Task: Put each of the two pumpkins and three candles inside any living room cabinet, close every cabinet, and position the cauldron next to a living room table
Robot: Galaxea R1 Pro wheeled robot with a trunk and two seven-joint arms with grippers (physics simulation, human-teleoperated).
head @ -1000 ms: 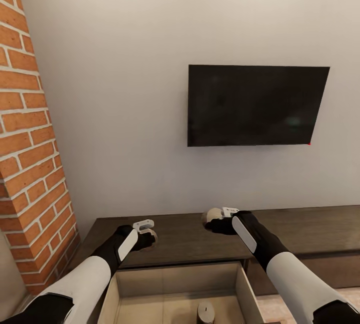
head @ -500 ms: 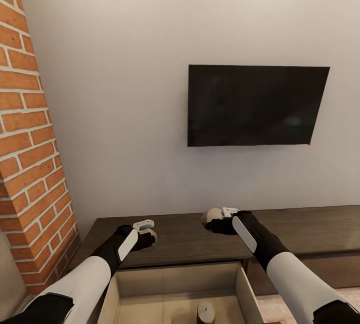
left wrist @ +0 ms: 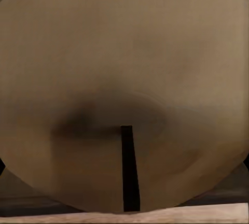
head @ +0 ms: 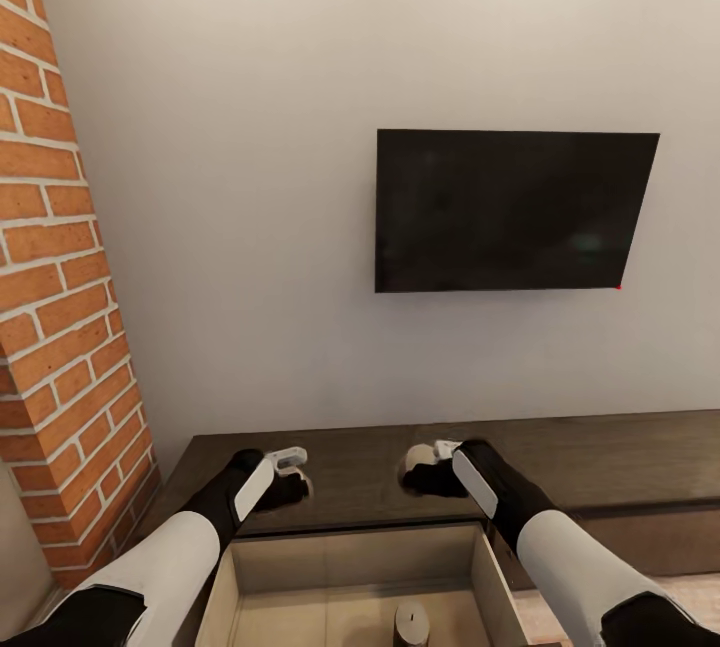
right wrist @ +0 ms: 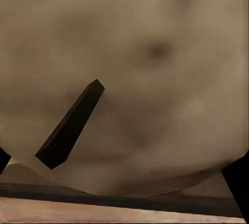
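L tool (head: 296, 475) & R tool (head: 420, 462) each hold a candle over cabinet (head: 370, 472) top, above open drawer (head: 350, 567); 3rd candle (head: 410, 623) sits upright in drawer.

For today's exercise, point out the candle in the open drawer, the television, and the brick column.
candle (head: 410, 624), head view, its pale top.
television (head: 515, 211), head view, screen centre.
brick column (head: 60, 307), head view, its front face.

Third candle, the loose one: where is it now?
Head view, bottom centre: the candle stands upright inside the open drawer of the cabinet, below and between both arms.
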